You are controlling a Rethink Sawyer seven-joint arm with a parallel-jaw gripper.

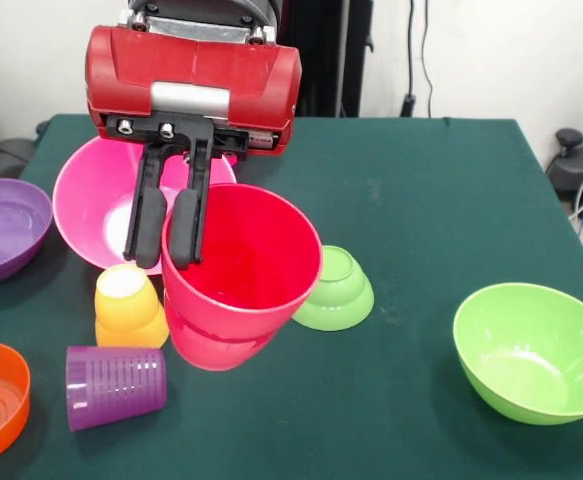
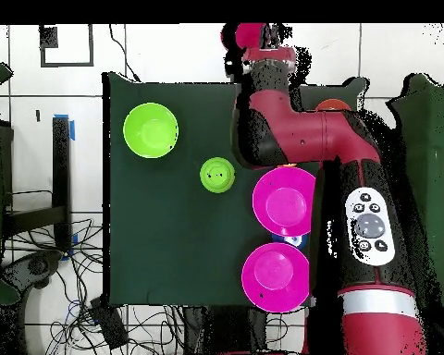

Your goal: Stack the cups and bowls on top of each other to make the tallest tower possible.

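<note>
1. The hand [image 1: 167,258] grips the rim of the red cup [image 1: 246,265], one finger inside, one outside
2. Cup tilts over an upturned pink base [image 1: 211,350], probably for stacking, beside the yellow cup [image 1: 128,306]

You will find no readable text, brand, number or label in either view. The round white control panel [image 2: 369,226] on the arm shows only button marks too small for you to read.

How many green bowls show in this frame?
2. Large lime green bowl: upright, front view's right. Small green bowl: upside down, mid-table. The arm could hide more.
</note>
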